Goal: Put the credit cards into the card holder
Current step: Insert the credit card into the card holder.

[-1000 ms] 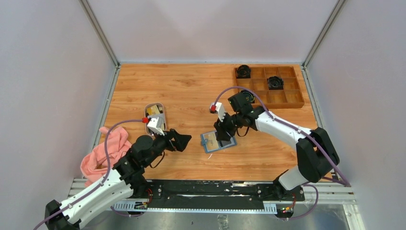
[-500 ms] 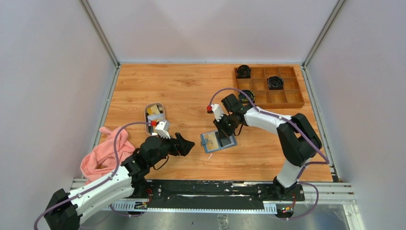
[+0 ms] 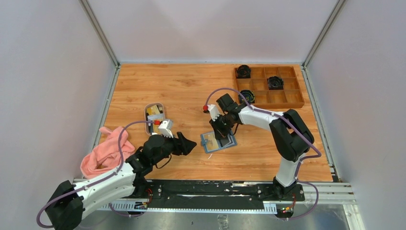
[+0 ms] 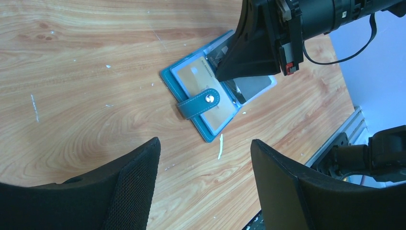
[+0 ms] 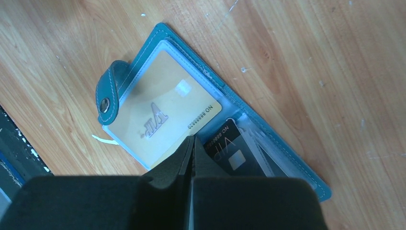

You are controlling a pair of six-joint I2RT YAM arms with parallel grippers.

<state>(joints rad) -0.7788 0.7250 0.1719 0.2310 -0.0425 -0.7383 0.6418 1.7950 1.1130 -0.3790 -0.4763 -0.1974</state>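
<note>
Card holder open on the table, right fingers pressed at its fold

Card holder (image 4: 191, 103), teal, lies unfolded and flat on the wooden table (image 3: 182, 86), near the middle and toward the near edge. Its snap strap (image 5: 109, 91) curls over the outer edge of one half. That half has a gold card (image 5: 163, 110) showing through the clear pocket. On the other half lies a black card (image 5: 230, 153) among the greyish sleeves; how far it is tucked in cannot be told.

The right fingers (image 5: 190, 153) are closed tight together with nothing seen between them. Their tips come down at the fold, right where the gold card and the black card meet. The left fingers (image 3: 189, 144) are spread wide and hold nothing. They hover over bare table just left of the holder and point toward it.

A thin white scrap (image 4: 220, 146) lies on the table just beside the holder's near edge. Further left, a small oval dish (image 3: 162, 106) holds more cards (image 3: 154, 111), yellowish ones among them. A pink cloth (image 3: 103, 153) is bunched at the table's left edge, and a wooden compartment tray (image 3: 287, 86) sits at the far right corner
</note>
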